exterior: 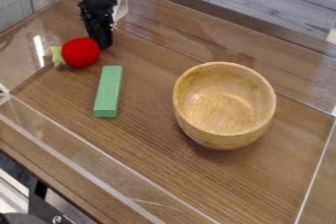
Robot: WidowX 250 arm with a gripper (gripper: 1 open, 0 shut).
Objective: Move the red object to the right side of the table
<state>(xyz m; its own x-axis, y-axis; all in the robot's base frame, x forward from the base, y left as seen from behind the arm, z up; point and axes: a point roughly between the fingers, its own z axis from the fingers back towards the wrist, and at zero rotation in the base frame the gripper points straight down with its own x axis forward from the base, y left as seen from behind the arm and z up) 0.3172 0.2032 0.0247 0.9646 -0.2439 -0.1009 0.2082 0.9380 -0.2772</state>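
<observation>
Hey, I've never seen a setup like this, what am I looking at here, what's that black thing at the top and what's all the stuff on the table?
This is one picture, taken by a camera looking down at an angle onto a wooden table with clear plastic walls around it. The black thing at the top left is the end of a robot arm, its gripper pointing down at the table. Its two fingers are shut, and nothing shows between them, so it holds nothing. Just left of and below it lies the red object, a small round toy fruit with a bit of green leaf on its left side. The fingers stand right beside it; I cannot tell if they touch it. Nearer the middle lies a flat green block, and to the right stands an empty wooden bowl.
</observation>
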